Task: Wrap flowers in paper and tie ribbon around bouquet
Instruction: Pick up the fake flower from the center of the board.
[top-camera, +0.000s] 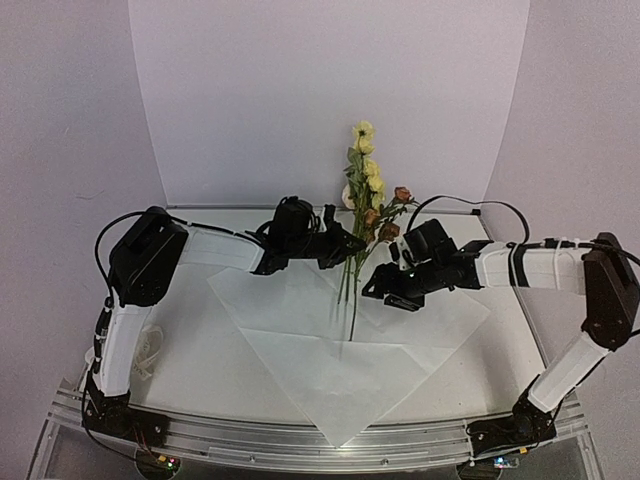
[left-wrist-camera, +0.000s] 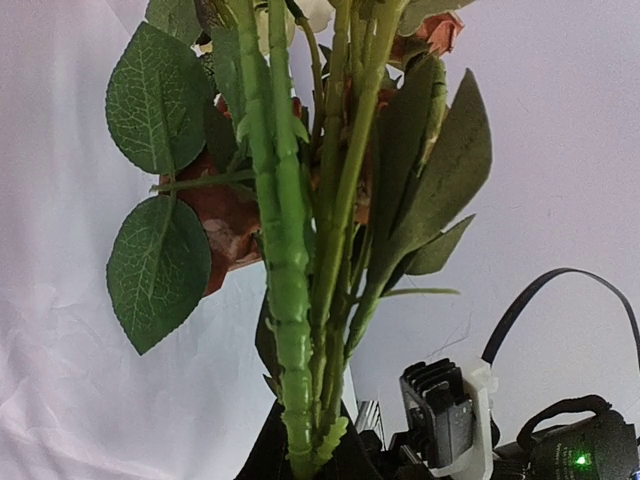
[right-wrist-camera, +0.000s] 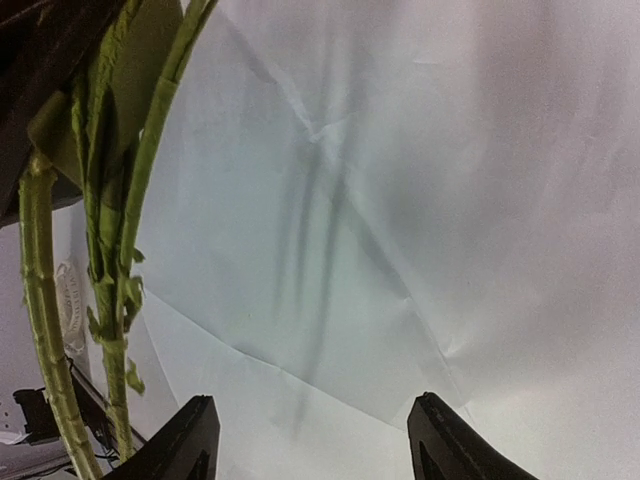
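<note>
Top external view. Surroundings: white backdrop (top-camera: 330, 90) standing behind the table (top-camera: 500, 370); the paper (top-camera: 340, 380) lying flat with one corner pointing at the near edge. The ribbon (top-camera: 150, 352) lies in a loose pale loop just beside the left arm's base, apart from the paper. The flowers (top-camera: 365, 180) stand upright above the sheet, stem ends hanging over its middle. Left arm reaches in from the left, forearm level; left gripper (top-camera: 343, 247) is pinched on the stems below the blooms. Right arm reaches in from the right; right gripper (top-camera: 388, 290) is just beside the stems, angled down, fingers spread.

Left wrist view. Green stems rise from the closed jaws at the bottom edge; serrated leaves and an orange-brown bloom (left-wrist-camera: 228, 228) fill the frame. Part of the right arm shows at lower right.

Right wrist view. Two dark fingertips (right-wrist-camera: 190, 445) stand apart with nothing between them; creased paper below, stems at left.
</note>
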